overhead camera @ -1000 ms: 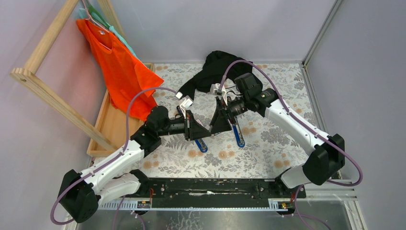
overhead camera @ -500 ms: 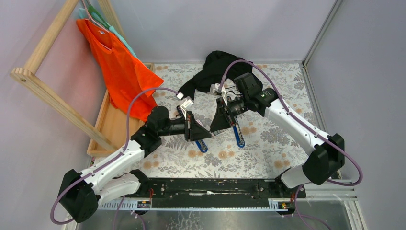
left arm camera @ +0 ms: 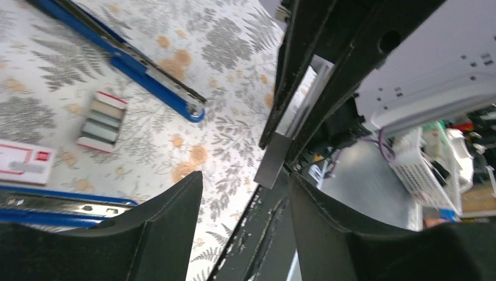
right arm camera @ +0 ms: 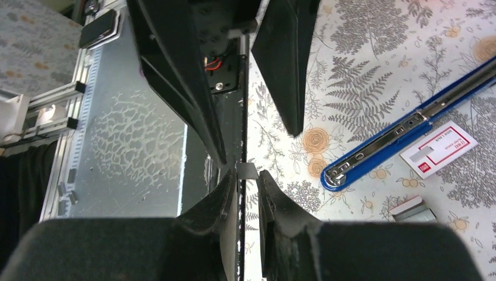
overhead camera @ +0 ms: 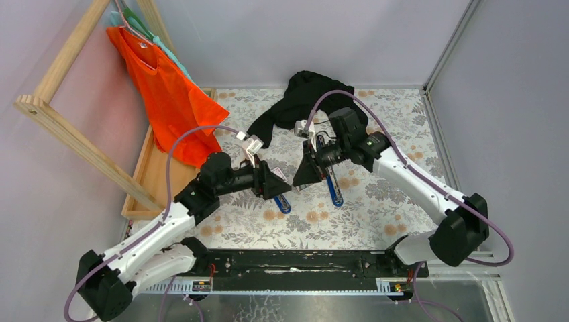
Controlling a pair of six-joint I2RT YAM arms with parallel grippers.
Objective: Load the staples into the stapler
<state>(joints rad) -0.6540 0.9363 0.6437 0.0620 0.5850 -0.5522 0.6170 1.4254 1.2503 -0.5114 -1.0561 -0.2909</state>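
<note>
My right gripper (right arm camera: 248,175) is shut on a short grey staple strip (right arm camera: 247,170), which sticks out past its tips. The same strip (left arm camera: 272,159) shows in the left wrist view, held up just beyond my left gripper (left arm camera: 244,178), which is open and empty. In the top view the left gripper (overhead camera: 278,185) and right gripper (overhead camera: 302,178) meet tip to tip above the table. Two blue staplers lie opened out flat, one to the left of the other. The white-and-red box (right arm camera: 438,150) and the grey staple tray (right arm camera: 413,209) lie beside the staplers (right arm camera: 403,126).
A black cloth (overhead camera: 305,94) lies at the back. An orange shirt (overhead camera: 171,94) hangs on a wooden rack (overhead camera: 74,141) at the left, over a wooden tray (overhead camera: 158,174). A black rail (overhead camera: 288,261) runs along the near edge.
My left arm has drawn back a little to the left and its wrist has turned. My right gripper has stayed in place with the strip. The two grippers stay tip to tip.
</note>
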